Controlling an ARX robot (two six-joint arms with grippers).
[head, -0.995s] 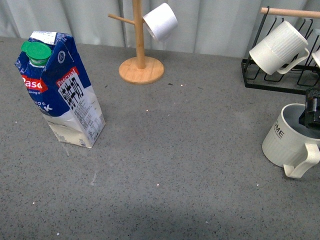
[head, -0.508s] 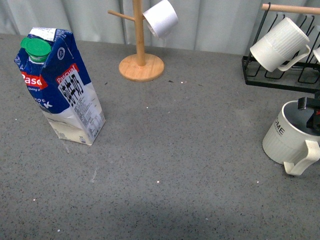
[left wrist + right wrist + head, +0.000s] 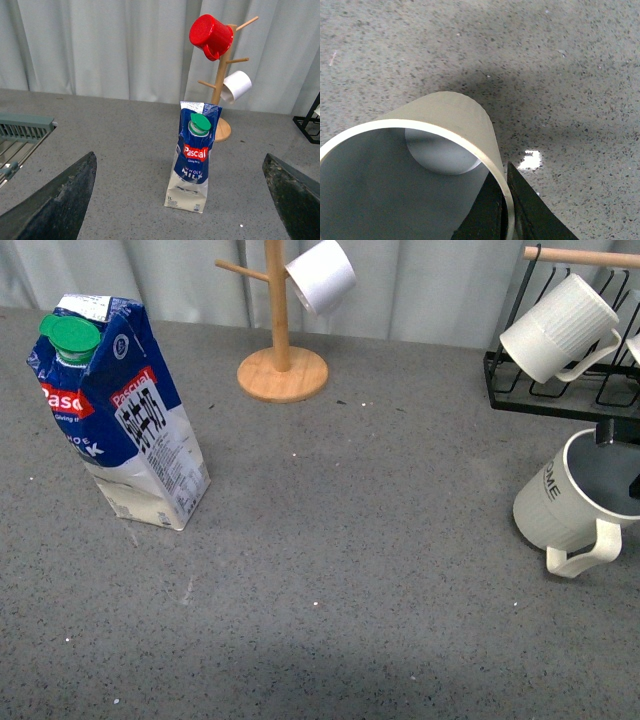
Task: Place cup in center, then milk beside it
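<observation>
So the cup is tilted at the table's 3 o'clock, right claw clamped on its rim. I'd carry it low toward centre and level it before setting down, well clear of the milk at 9 o'clock.

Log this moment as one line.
right gripper: shut on cup rim, cup tilted | left gripper: open, facing milk carton | milk carton: upright, untouched

The cup, off-white and ribbed with dark lettering under the rim and a grey-blue inside, is tilted at 3 o'clock in the front view. Its mouth leans toward 2 o'clock and its loop handle toward 6. The right jaws pinch its rim. The milk, a blue-and-white carton with its green cap on, stands on the surface at 9 o'clock, well apart from the cup.
</observation>
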